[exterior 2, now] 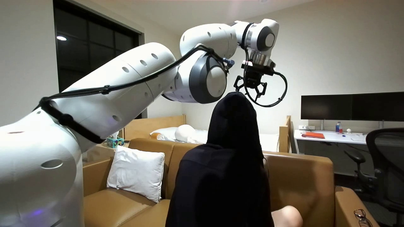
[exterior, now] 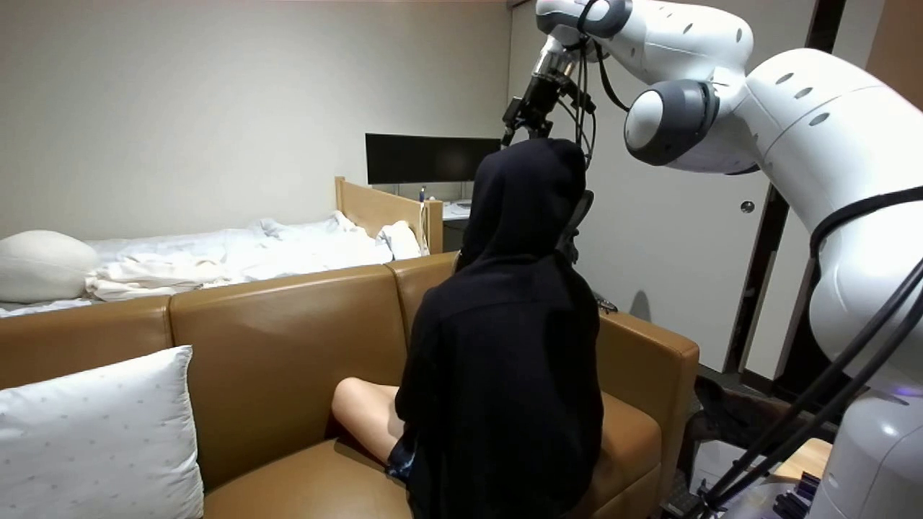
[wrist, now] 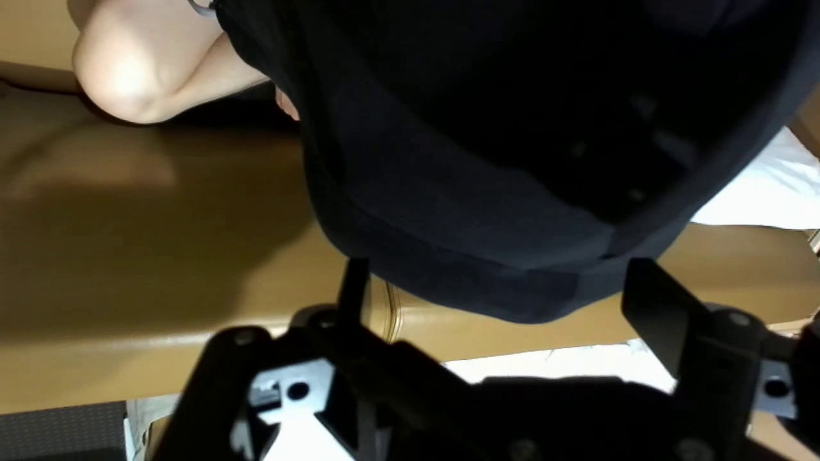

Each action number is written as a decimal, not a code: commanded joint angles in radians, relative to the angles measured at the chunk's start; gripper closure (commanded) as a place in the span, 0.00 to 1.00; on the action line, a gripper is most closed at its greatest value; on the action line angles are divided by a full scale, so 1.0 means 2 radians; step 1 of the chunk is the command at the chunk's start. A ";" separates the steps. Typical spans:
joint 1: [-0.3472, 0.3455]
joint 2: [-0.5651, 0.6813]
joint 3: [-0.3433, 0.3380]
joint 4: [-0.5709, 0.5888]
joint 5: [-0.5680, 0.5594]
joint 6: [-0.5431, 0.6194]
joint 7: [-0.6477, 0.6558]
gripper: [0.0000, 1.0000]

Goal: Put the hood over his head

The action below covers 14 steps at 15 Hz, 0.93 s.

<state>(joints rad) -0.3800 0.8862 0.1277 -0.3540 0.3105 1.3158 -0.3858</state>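
Black, the hood (exterior: 533, 187) sits up over the head of the person (exterior: 505, 382) on the brown sofa (exterior: 288, 346). Right by its top, in both exterior views, is the pincer (exterior 2: 248, 93), its fingers (wrist: 660, 314) spread wide and gripping nothing; whether one touches the hood I cannot tell. A cable (exterior 2: 286, 86) loops close beside the pincer. Nearby are a white pillow (exterior 2: 135, 171), glasses (exterior 2: 363, 217) on the armrest (exterior 2: 348, 201), a bed (exterior: 238, 245) behind the sofa, a desk (exterior 2: 334, 139) with monitors (exterior 2: 325, 107), and a chair (exterior 2: 388, 164) near it
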 commanded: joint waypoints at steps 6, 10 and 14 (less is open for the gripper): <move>-0.008 -0.045 0.008 0.004 0.001 -0.016 0.011 0.00; -0.005 -0.058 0.010 0.002 0.004 -0.030 0.014 0.00; 0.001 -0.065 0.019 0.003 0.012 -0.026 0.030 0.00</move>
<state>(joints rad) -0.3792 0.7762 0.1453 -0.3466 0.3145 1.2815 -0.3739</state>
